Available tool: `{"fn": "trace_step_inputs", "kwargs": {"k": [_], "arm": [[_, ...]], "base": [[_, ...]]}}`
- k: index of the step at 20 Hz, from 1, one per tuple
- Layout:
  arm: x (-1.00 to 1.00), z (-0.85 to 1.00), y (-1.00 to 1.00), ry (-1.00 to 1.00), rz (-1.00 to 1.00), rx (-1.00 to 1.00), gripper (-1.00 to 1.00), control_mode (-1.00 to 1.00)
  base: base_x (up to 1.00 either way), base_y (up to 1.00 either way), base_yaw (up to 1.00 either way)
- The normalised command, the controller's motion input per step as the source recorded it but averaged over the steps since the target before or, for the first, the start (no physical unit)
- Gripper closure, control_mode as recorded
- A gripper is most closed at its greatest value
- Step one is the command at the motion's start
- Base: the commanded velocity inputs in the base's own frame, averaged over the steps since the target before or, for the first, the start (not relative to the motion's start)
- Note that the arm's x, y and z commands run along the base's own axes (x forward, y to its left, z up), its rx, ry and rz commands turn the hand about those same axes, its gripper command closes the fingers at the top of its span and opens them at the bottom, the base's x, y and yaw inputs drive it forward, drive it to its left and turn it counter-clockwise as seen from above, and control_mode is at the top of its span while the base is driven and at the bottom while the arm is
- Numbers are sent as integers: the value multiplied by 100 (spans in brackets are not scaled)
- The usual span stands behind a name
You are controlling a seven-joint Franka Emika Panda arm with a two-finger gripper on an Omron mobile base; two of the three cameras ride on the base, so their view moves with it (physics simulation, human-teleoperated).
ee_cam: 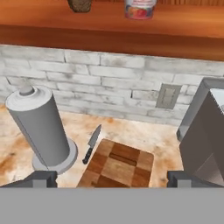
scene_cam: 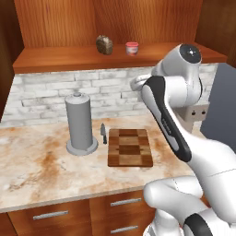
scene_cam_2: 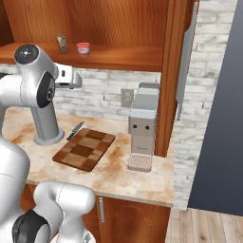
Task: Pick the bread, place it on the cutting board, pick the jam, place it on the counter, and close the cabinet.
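Note:
The bread (scene_cam: 104,44), a dark mottled chunk, sits on the open cabinet's shelf (scene_cam: 55,59). The red jam (scene_cam: 132,48) stands just to its right; both also show at the top of the hand view, bread (ee_cam: 80,4) and jam (ee_cam: 139,8). The checkered cutting board (scene_cam: 130,147) lies bare on the counter (scene_cam: 37,170). My gripper (ee_cam: 111,180) is open wide with nothing between its fingers. It hovers above the board and below the shelf, facing the brick wall. The cabinet door (scene_cam_2: 176,71) stands open at the right.
A grey paper towel holder (scene_cam: 80,123) stands left of the board, with a small knife (scene_cam: 103,132) lying between them. A grey appliance (scene_cam_2: 142,128) stands on the counter to the right, by the cabinet door. A wall outlet (ee_cam: 167,96) is in the brick wall.

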Motion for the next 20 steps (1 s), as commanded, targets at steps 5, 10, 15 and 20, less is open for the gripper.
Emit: {"fn": "trace_step_inputs", "kwargs": {"k": [5,10,15,20], "arm": [[0,31,21,-6,0,0,-100,-100],[0,28,17,-8,0,0,-100,-100],[0,31,17,-5,0,0,-100,-100],[0,27,13,-2,0,0,-100,-100]], "base": [[0,0,0],[0,0,0],[0,0,0],[0,0,0]]}}
